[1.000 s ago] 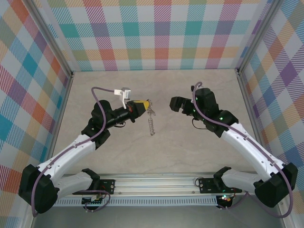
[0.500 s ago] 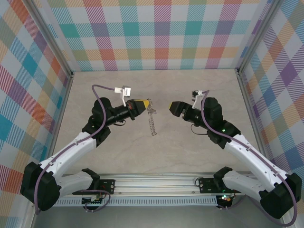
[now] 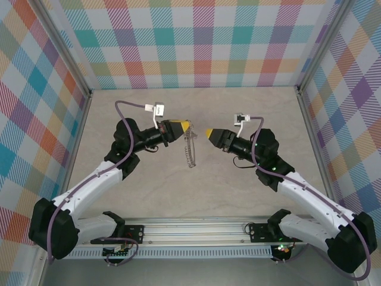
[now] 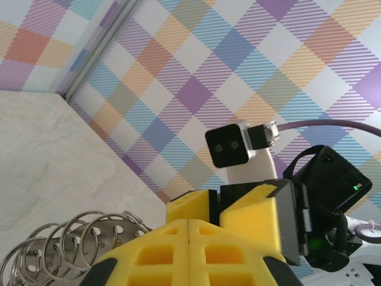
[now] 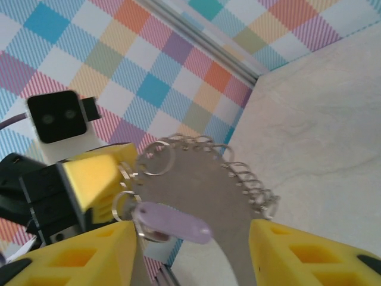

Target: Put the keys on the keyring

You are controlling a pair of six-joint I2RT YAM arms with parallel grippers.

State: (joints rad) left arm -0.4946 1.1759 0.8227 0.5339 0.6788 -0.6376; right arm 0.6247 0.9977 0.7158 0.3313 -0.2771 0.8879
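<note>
Keyring (image 3: 190,150) hanging mid-frame over the worktop (image 3: 178,199) from my left tool (image 3: 184,125), clamped shut on its edge, while my right tool (image 3: 209,133), fingers apart, faces the lilac key (image 5: 172,223), which I judge needs gripping and threading next.

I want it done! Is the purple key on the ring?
Probably on: the purple key hangs from a loop of the keyring, untouched between the open fingers of the right gripper.

Tabletop (image 3: 238,196): beige, marbled, evenly lit. Plaid panels (image 3: 196,42) enclose it at rear, left and right. Aluminium posts (image 3: 72,59) stand at its rear corners. A slotted rail (image 3: 196,229) runs along its near edge.
</note>
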